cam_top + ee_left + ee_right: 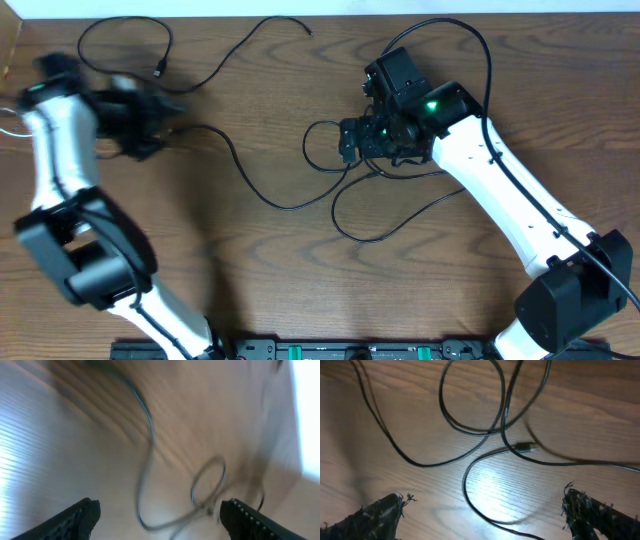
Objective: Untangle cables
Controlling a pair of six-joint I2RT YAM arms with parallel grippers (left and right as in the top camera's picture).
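Black cables lie tangled on the wooden table. One cable point(130, 25) loops at the far left, with a small plug point(160, 70). Another cable point(250, 185) runs from beside my left gripper point(160, 122) toward several loops point(380, 225) under my right gripper point(347, 143). The left wrist view is blurred; my left gripper point(160, 510) hangs open above a curled cable point(207, 480). My right gripper point(482, 505) is open wide over a cable point(470, 485), not touching it; a plug end point(525, 447) lies just beyond. A thin pale cord point(8, 108) shows at the left edge.
The table's far edge point(560, 8) meets a white surface along the top. The arm bases stand on a black rail point(350, 350) at the front edge. The right arm's own thick wire point(470, 40) arcs above its wrist.
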